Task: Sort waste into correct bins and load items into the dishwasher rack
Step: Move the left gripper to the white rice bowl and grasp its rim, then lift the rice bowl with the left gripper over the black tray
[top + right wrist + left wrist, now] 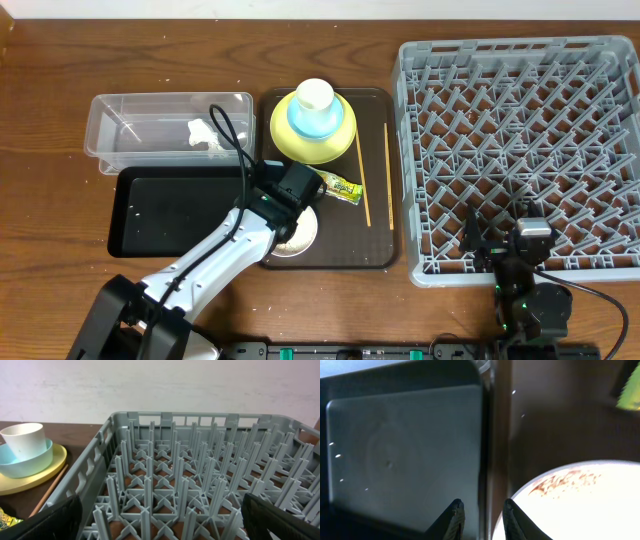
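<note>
- A clear plastic tub (165, 125) sits at the far left of the counter (50, 90), with the crumpled white tissue (205, 135) inside near its right end.
- The glossy black tray (170, 215) lies just in front of the tub.
- The left gripper (482, 517) hangs over the seam between the black tray and the dark brown serving tray (380, 250). Its fingers are narrowly parted, with nothing clamped between them.
- The white bowl (580, 505) is just right of that gripper at the serving tray's near end, with brownish specks inside.
- At the tray's far end, the small white cup (314, 95) stands in the light blue bowl (325, 122) on the yellow-green plate (340, 140).
- The snack wrapper (340, 186) lies mid-tray.
- The two chopsticks (361, 180) lie lengthwise along the right side of the tray.
- The grey rack (520, 150) fills the right side.
- The right gripper (161, 505) is spread wide and empty at the rack's near edge.
</note>
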`<state>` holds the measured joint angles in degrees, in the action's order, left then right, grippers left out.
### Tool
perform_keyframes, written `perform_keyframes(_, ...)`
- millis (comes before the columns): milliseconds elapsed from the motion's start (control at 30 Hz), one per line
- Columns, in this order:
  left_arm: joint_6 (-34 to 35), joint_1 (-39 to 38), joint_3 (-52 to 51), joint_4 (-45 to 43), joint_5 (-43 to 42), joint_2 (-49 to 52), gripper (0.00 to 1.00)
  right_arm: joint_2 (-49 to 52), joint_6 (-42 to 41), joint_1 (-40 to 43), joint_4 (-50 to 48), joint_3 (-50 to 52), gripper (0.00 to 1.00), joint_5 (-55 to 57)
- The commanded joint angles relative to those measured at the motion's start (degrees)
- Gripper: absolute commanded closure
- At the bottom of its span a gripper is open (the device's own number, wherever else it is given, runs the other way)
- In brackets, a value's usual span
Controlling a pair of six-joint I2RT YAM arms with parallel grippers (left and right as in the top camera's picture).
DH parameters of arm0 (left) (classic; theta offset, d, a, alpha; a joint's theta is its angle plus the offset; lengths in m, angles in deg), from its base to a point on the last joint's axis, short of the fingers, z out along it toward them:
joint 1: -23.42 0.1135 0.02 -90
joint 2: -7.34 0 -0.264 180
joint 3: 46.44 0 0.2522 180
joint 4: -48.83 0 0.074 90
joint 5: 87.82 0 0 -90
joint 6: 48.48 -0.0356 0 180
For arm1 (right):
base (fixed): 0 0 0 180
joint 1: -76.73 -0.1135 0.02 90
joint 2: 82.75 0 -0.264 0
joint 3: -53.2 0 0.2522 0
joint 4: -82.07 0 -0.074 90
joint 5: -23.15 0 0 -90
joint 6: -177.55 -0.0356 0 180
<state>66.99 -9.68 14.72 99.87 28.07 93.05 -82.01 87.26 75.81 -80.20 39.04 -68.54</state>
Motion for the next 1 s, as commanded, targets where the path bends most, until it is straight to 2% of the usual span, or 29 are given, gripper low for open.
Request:
perform_keyframes(0, 0.26, 0.07, 3.17, 2.49, 2.01, -2.43, 0.71, -0.07, 0.79, -0.07, 0.17, 0.09, 0.01, -0.07)
perform_keyframes(133, 0.26, 0.02, 7.52, 5.57, -2.36, -6.86, 0.72, -0.07, 0.79, -0.07, 0.17, 0.09, 0.01, -0.07)
perform_keyframes(300, 0.09, 0.0, 8.2, 5.6, -20.31, -12.07, 0.7, -0.07, 0.79, -0.07, 0.17, 0.09, 0.01, -0.07)
perform_keyframes(400, -0.48, -0.46, 8.11, 6.43, -25.62, -11.87, 0.7, -0.07, 0.79, -0.07, 0.17, 0.09, 0.01, -0.04)
perform_keyframes(967, -1.92, -9.53, 7.58, 4.83, -26.75, 1.07, 0.7, -0.07, 0.79, -0.07, 0.17, 0.09, 0.01, -0.07)
